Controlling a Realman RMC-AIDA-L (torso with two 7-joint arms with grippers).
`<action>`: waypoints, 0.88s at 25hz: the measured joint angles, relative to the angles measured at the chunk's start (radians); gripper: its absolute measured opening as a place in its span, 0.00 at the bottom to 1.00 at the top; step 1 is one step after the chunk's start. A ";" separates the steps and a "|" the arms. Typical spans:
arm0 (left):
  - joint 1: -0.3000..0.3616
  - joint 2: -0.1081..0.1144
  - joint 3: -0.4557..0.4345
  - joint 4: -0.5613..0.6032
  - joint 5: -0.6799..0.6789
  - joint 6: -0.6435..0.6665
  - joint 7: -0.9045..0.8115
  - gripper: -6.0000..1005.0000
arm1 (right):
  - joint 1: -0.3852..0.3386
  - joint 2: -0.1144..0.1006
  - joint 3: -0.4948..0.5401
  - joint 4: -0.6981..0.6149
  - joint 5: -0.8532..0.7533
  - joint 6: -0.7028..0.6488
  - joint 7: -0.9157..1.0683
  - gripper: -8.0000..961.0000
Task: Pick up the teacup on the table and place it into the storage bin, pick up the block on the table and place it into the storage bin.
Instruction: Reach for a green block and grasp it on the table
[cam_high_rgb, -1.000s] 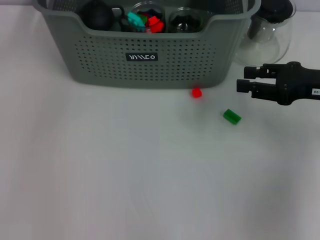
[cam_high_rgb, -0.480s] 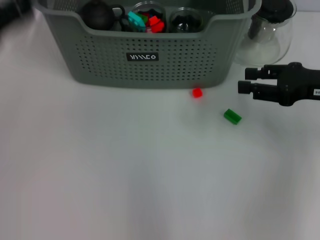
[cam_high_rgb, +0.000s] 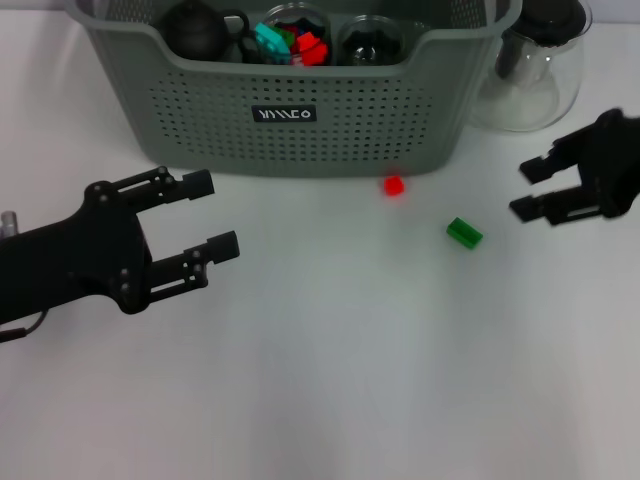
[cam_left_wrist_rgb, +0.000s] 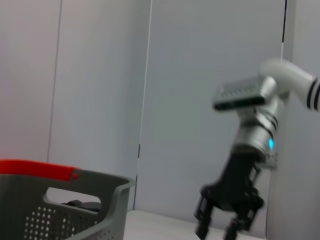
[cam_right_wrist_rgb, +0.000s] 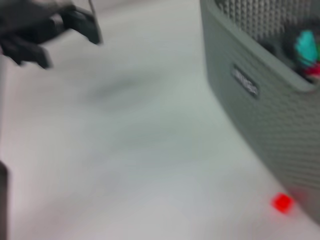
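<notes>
Here, the grey-green storage bin sits at the far side of the white table, its dark logo plate facing the robot. Inside it: a dark round teapot-like vessel toward the left, a cluster of teal and red blocks near the middle, and a dark-bottomed glass cup to the right of them. A clear glass pitcher with a dark lid stands just beside the bin's right end. On the table in front of the bin, a small red block lies close to the bin's front wall; a green block lies nearer the robot and to the right of it, apart from the bin. The left gripper hovers over the table's left part in front of the bin, fingers spread wide, holding nothing. The right gripper hangs at the right, to the right of the green block and not touching it, fingers spread, empty. The right wrist view shows the red block by the bin wall and the left gripper farther off.
</notes>
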 joint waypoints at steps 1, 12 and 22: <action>0.000 0.000 0.000 0.000 0.000 0.000 0.000 0.67 | 0.018 0.004 -0.015 -0.046 -0.039 -0.007 0.055 0.48; -0.003 0.002 -0.039 -0.052 0.006 -0.012 0.018 0.67 | 0.204 0.041 -0.353 0.038 -0.354 0.101 0.549 0.47; -0.006 0.003 -0.047 -0.079 0.012 -0.036 0.041 0.67 | 0.096 0.041 -0.578 0.108 -0.287 0.392 0.679 0.47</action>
